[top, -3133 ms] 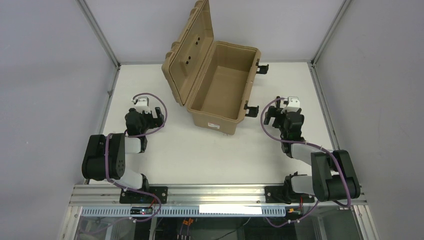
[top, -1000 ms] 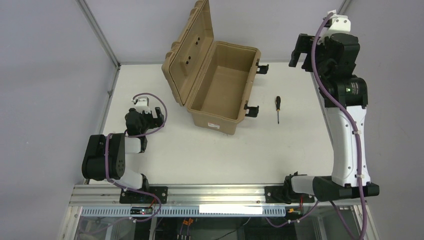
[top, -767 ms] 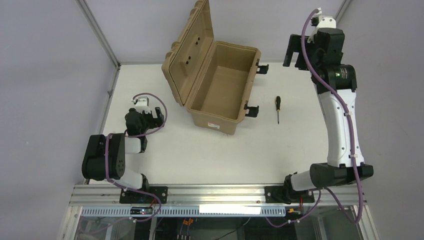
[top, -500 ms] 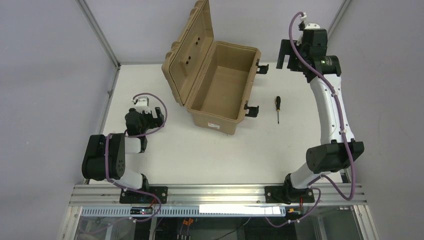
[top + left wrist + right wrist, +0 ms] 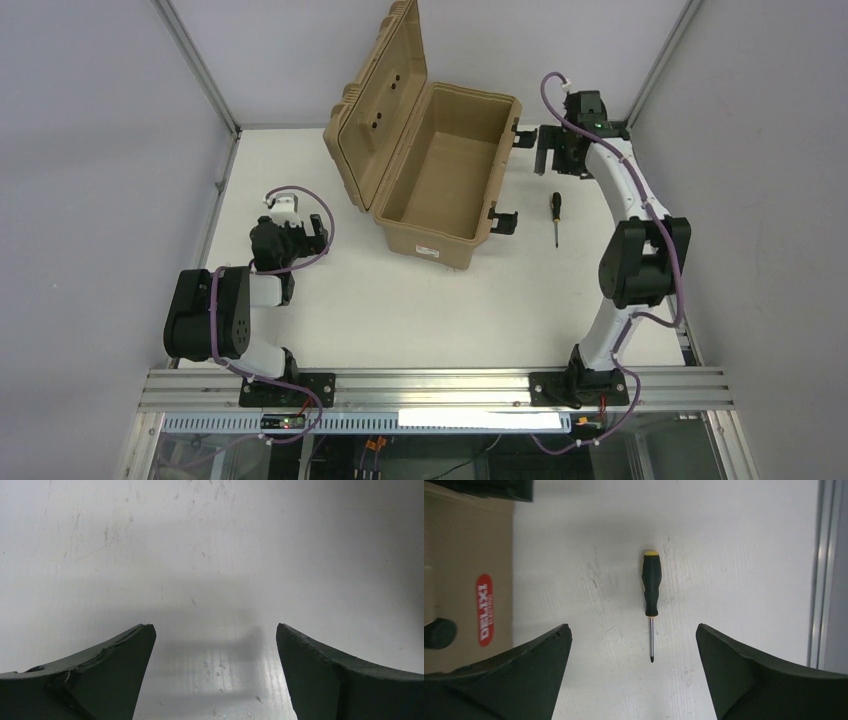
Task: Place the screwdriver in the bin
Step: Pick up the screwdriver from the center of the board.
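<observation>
The screwdriver (image 5: 555, 215) (image 5: 650, 585), with a black handle, a yellow cap and a thin shaft, lies on the white table to the right of the bin (image 5: 440, 180). That bin is a tan case standing with its lid raised. My right gripper (image 5: 557, 162) (image 5: 633, 627) hangs open above the table just beyond the screwdriver's handle end; in the right wrist view the shaft tip points into the gap between the fingers, untouched. On the left side of the table my left gripper (image 5: 312, 234) (image 5: 215, 626) is open over bare table, holding nothing.
The bin's black latches (image 5: 503, 220) jut out on the side facing the screwdriver, and a red label (image 5: 484, 609) shows on its wall. A metal frame rail (image 5: 824, 570) runs along the table's right edge.
The right arm has swung down and leftward from high at the back right, so its open gripper now hangs low just beyond the screwdriver. The screwdriver, bin and left arm have not moved.
</observation>
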